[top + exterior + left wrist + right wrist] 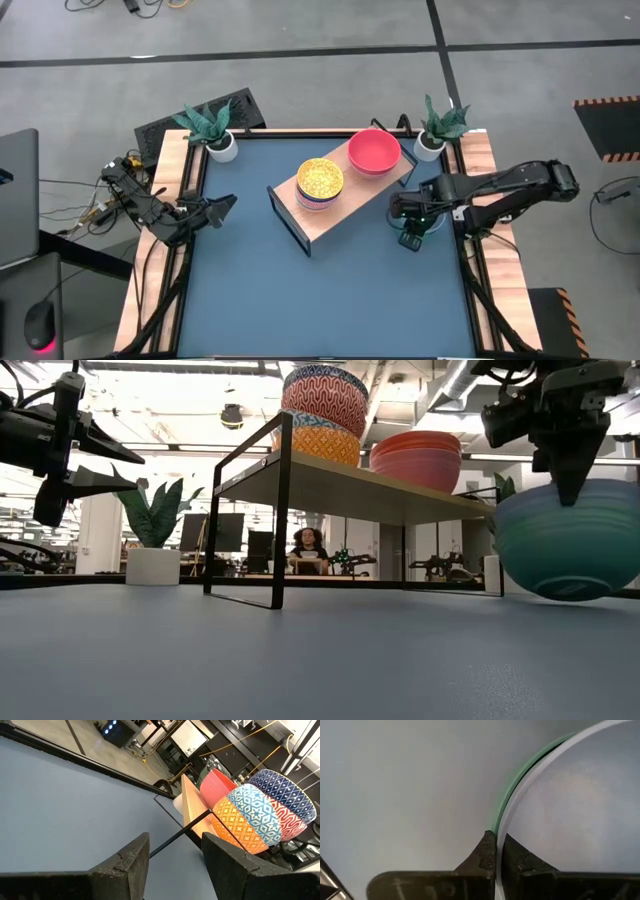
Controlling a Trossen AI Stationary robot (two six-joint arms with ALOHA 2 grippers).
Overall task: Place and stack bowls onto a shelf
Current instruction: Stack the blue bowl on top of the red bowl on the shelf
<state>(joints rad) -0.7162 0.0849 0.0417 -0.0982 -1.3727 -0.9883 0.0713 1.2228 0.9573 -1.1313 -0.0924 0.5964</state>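
Light-wood, black-framed shelf (335, 205) lies slantwise on the blue tabletop (250, 290) in the high view, carrying a stack of small patterned bowls (320, 182) and pink plain bowls (374, 152). The right gripper (412, 238) sits just beside the shelf's near right end; the left gripper (222, 207) waits by the left rail.

In the low view, the right gripper pinches the rim of a teal-green plain bowl (568, 540), which is tilted just above the table.

From the left wrist, the fingers (125, 862) stand wide apart, holding nothing.

From the right wrist, the fingers (482, 852) are clamped on the bowl's rim.
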